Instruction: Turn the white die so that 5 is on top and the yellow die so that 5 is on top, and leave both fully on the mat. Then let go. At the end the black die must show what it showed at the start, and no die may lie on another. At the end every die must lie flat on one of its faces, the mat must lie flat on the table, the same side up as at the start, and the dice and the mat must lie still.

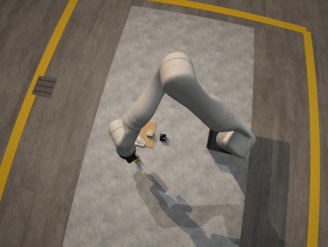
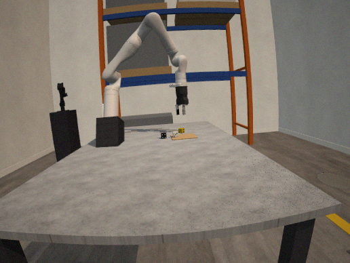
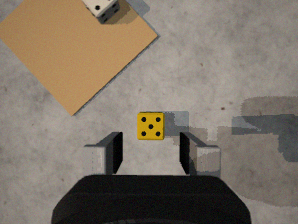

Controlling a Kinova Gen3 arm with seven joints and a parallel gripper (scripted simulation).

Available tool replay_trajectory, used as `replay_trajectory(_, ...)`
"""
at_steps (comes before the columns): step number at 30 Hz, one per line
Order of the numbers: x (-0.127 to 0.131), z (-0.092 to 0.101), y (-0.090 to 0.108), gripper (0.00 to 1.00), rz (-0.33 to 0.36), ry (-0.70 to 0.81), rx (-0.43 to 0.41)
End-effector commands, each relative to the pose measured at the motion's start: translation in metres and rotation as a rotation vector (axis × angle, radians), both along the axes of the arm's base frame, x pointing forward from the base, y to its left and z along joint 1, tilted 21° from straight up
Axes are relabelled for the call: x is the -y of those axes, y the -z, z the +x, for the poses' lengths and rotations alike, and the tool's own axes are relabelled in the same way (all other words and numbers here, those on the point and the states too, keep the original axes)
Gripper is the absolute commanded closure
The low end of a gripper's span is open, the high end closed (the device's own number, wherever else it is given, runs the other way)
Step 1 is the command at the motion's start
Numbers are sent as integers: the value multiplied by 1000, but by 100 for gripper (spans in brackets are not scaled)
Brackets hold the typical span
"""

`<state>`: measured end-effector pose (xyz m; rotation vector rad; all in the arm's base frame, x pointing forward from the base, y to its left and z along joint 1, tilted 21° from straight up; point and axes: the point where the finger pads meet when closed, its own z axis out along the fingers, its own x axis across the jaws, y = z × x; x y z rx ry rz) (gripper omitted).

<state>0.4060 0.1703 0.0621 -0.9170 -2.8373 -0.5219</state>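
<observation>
Left to right in my wrist view: the mat [image 1: 150, 144] [image 2: 187, 137] [image 3: 70, 60] with the white die [image 1: 149, 133] [image 2: 175, 134] [image 3: 101, 7], then the yellow die [image 1: 136, 160] [image 2: 181, 130] [image 3: 150, 126], off the mat, five up, slightly ahead of and below my wide-open, unloaded gripper [image 1: 129, 158] [image 2: 180, 110] [image 3: 151, 146], sides squared to its pads. I can read no lettering.

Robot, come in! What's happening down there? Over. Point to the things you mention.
Jaws [image 2: 180, 110] open, empty. Yellow die [image 1: 136, 160] [image 2: 181, 130] [image 3: 150, 126] below, five up, off the mat [image 1: 150, 144] [image 2: 188, 136] [image 3: 70, 60]. Nothing between them.
</observation>
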Motion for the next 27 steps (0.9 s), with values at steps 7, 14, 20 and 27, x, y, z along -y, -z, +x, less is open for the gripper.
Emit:
replay_trajectory(7, -1, -1, -1, 0, -5, 10, -9)
replay_trajectory(14, -1, 0, -1, 0, -1, -2, 1)
replay_trajectory(20, -1, 0, -1, 0, -1, -6, 2)
replay_trajectory(27, 0, 0, 0, 0, -2, -32, 9)
